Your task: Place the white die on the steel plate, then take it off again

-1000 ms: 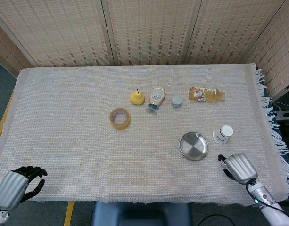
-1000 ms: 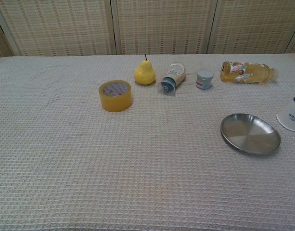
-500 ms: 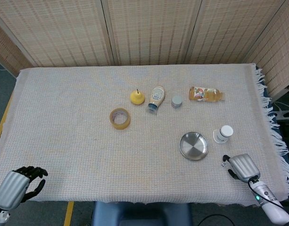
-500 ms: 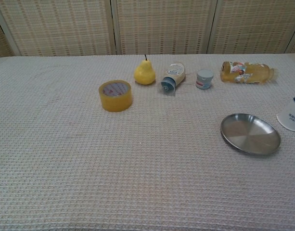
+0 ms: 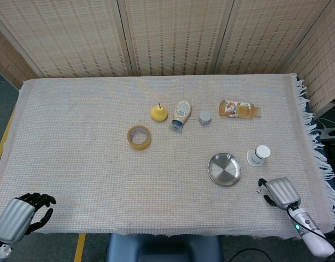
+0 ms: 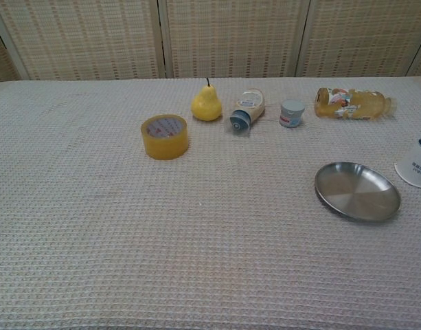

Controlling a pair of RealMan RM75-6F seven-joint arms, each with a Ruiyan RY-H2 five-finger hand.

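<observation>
**White die off the plate, beside the right hand**

Lying on the cloth near the table's front right corner: white die (image 5: pixel 258 190), a tiny speck in the head view, out of frame in the chest view. Just left of the right hand (image 5: pixel 279 192), level with its dark fingertips (image 5: pixel 264 183). Too small to tell whether pinched, touched or let go, so cannot say if the right hand is grasping anything. Seen back-up, close to the front edge.

Apart from the die, further in from the front edge: steel plate (image 5: pixel 224 169), bare and flat on the cloth. Just beyond it toward the right edge, a white container (image 5: pixel 258 155), partly cut off in the chest view.

Across the middle toward the back edge, in a loose row: amber drink bottle (image 5: pixel 239 108) on its side, small grey-lidded jar (image 5: pixel 204 117), squeeze bottle (image 5: pixel 181 113) lying down, yellow pear (image 5: pixel 159 112) upright. In front of the pear, a roll of tape (image 5: pixel 139 137) lying flat.

At the front left corner, left hand (image 5: pixel 17 215), its fingers over the cloth, loosely curled in, holding nothing.
</observation>
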